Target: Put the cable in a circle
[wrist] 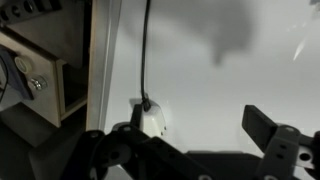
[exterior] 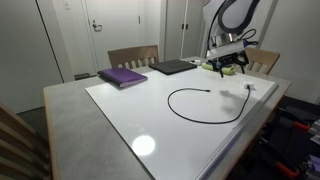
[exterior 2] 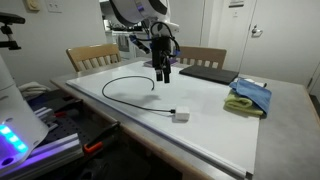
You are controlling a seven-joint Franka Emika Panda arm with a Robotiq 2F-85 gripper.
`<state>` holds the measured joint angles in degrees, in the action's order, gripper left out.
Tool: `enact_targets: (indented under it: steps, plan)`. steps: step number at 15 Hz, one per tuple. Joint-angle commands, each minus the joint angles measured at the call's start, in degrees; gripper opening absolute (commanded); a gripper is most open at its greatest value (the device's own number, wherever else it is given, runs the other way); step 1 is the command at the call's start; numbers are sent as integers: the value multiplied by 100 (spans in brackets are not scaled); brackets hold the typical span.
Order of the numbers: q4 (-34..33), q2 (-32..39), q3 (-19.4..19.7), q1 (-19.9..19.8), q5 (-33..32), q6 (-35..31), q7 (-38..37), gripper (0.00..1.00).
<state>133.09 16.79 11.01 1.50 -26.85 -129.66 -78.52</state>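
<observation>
Wrist view shows your gripper gaping wide, gripping nothing. The cable lies on the white tabletop, running straight up-frame from its white plug. In an exterior view the cable curves into an open loop mid-tabletop.

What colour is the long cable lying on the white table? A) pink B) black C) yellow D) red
B: the cable curving across the white table is black.
</observation>
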Motion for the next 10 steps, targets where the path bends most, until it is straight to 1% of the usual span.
enact_targets:
  steps: [1, 2, 5, 10]
  plan:
    - [249, -6, 201, -235, -539, -577, 497, 100]
    - [103, 7, 113, -58, -361, -259, 185, 100]
    - [162, 13, 215, -178, -431, -400, 387, 100]
    - [167, 23, 274, -180, -576, -420, 311, 100]
